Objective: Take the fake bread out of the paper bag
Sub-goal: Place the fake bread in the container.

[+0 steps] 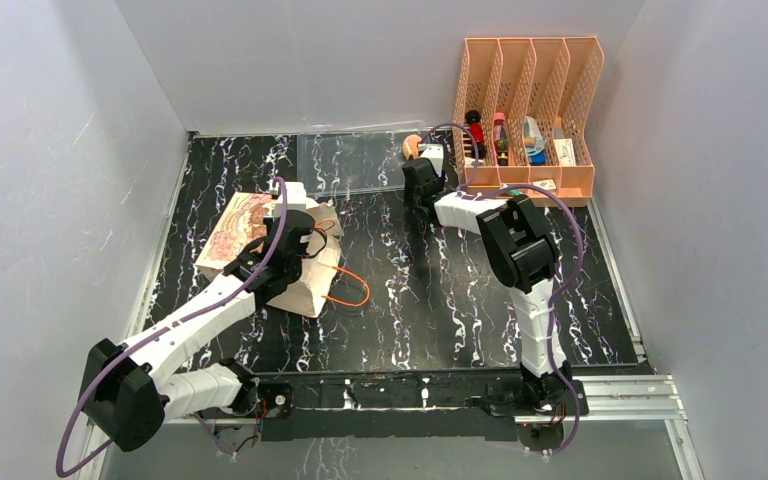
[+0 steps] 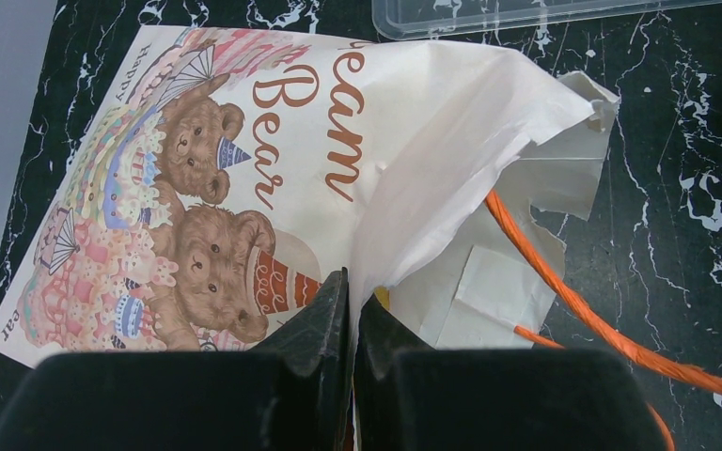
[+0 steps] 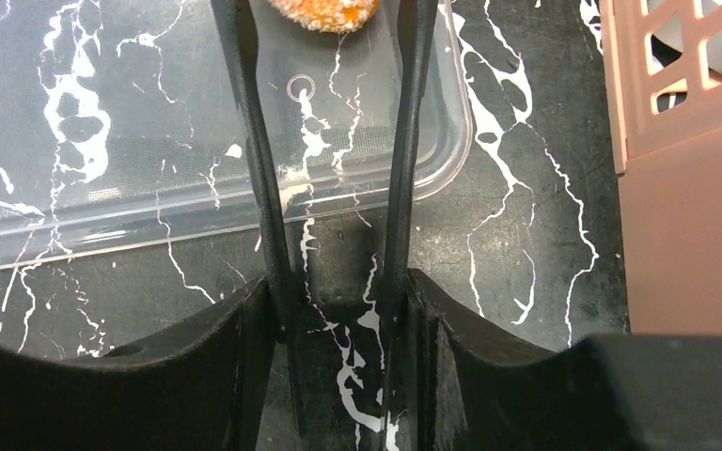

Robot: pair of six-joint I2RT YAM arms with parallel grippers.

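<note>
While the paper bag (image 2: 273, 141) lay flat on its side near the left edge of the tabletop (image 1: 440, 300), its printed face with the two bears turned upward, we saw the left pincer (image 2: 351, 282) set at the bag's crumpled mouth. Its two fingers were pressed together, with a fold of the cream paper running in between them, so we took it as clamped on the bag. The orange cord handles (image 2: 564, 291) trailed out of the mouth onto the tabletop, toward the middle. Just inside the opening a small yellow patch showed, too little for us to tell what it was.

Along the far edge, near the middle, lay a clear plastic tray (image 3: 103, 141). The right pincer (image 3: 324, 47) hung over the tray's right end with its fingers well apart and nothing between them. One piece of the fake bread (image 3: 324, 11), orange-brown and speckled, lay in the tray just beyond the fingertips. An orange file rack (image 1: 530, 110) with small items in its slots stood in the far right corner, just beside the right arm.
</note>
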